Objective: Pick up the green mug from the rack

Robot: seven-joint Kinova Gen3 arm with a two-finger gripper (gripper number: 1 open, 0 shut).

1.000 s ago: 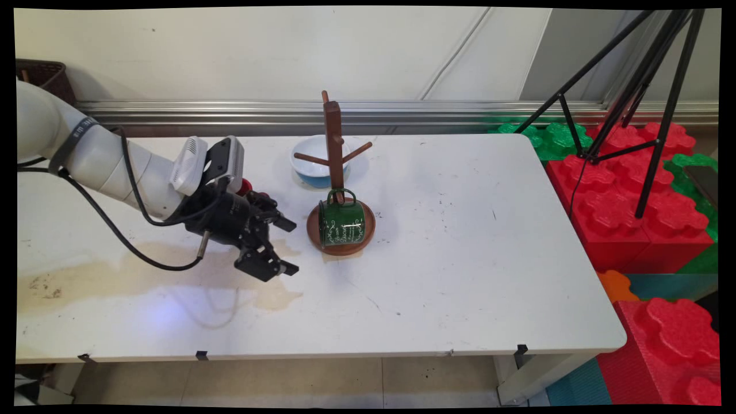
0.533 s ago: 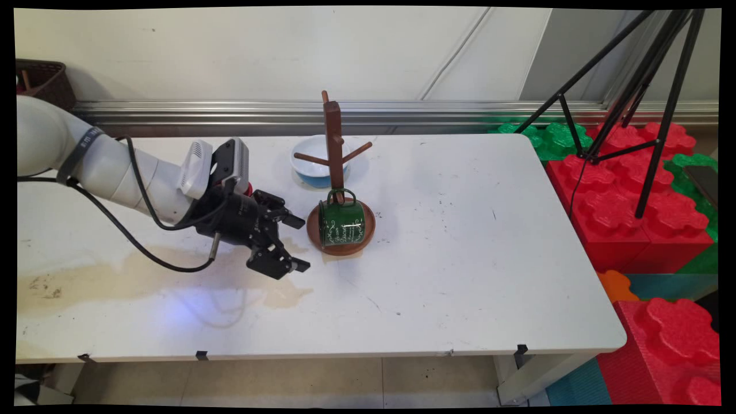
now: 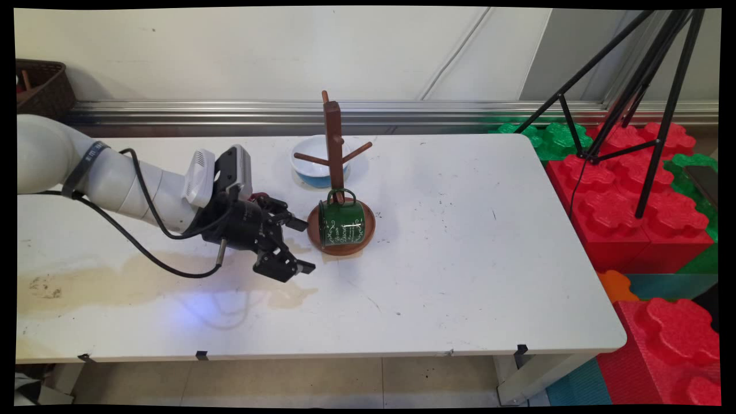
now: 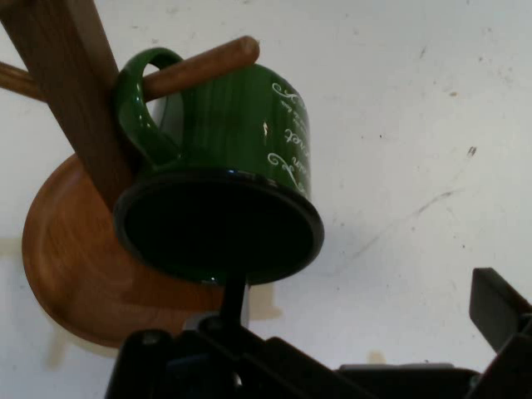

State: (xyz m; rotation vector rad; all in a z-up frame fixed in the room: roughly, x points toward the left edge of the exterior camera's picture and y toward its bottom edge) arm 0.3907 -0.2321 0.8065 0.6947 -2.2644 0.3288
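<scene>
A: Where is the green mug?
B: It hangs by its handle on a low peg of the wooden mug tree, over the tree's round base. Its inside is not visible.
A: And the gripper?
B: Just left of the mug, low over the table, its 2 fingers spread wide and holding nothing.
A: Other containers?
B: 1 white and blue bowl behind the tree, looking empty.
A: Room?
B: Bare tabletop lies right and near; foam blocks sit past the right edge.
</scene>
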